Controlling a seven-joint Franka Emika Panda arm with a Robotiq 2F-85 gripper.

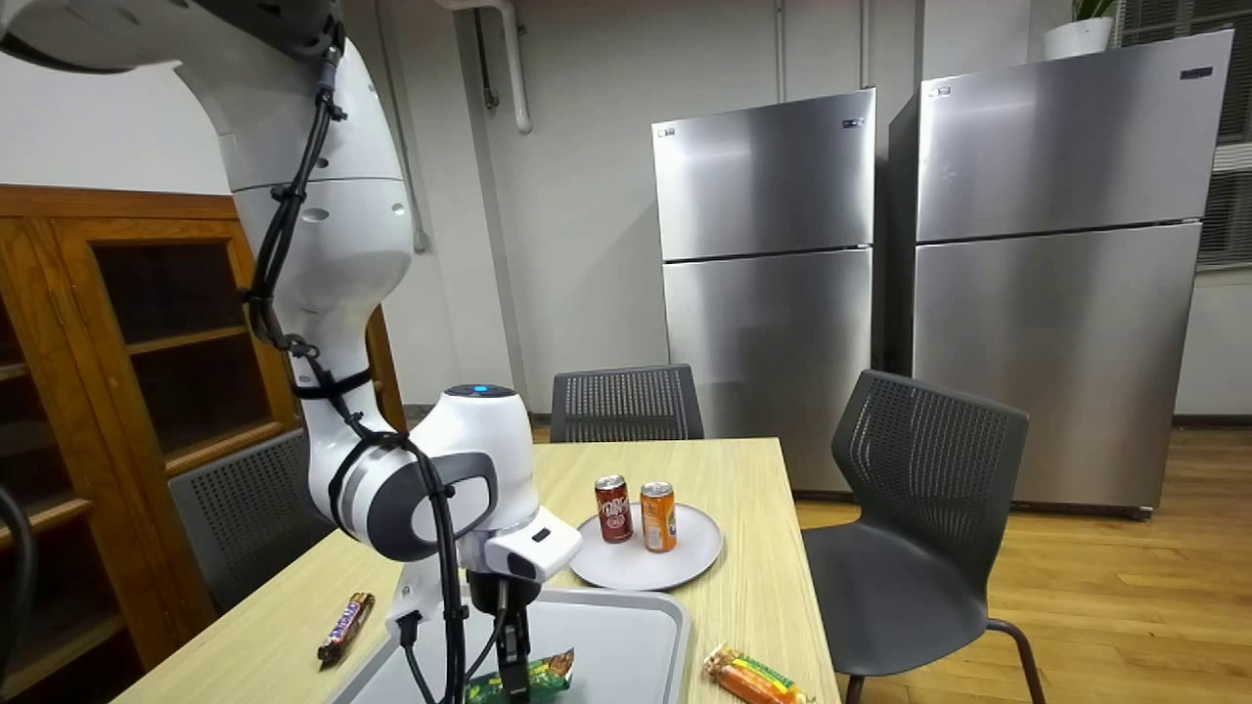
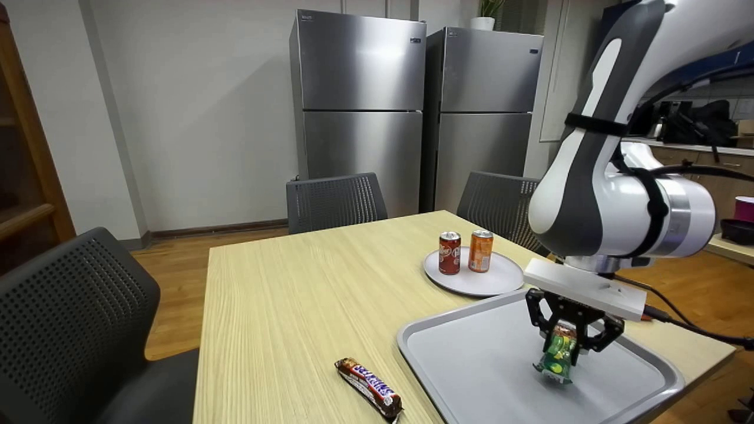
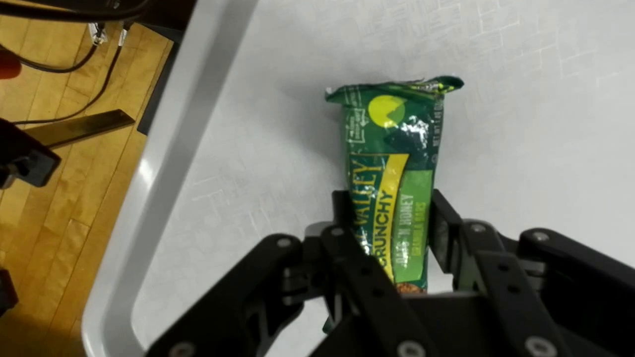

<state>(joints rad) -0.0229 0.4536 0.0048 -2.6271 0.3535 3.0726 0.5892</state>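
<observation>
Both exterior views give me a dark-red metal soda can (image 2: pixel 449 254) and an orange metal soda can (image 2: pixel 480 251) standing upright, just apart, on a round pale-grey plate (image 1: pixel 650 574). A slim brown-wrapped Snickers bar (image 2: pixel 371 387) lies on the pale wood-grain table (image 2: pixel 283 306); in an exterior view I spot an orange-and-green wrapped bar (image 1: pixel 753 677) near the table's edge. I also have dark-grey chairs with perforated backs (image 1: pixel 924 469), two tall stainless-steel refrigerators (image 1: pixel 768 323), a green plant (image 1: pixel 1091 9) in a white pot (image 1: pixel 1078 39) above one, and a brown wooden cabinet (image 1: pixel 117 411).
</observation>
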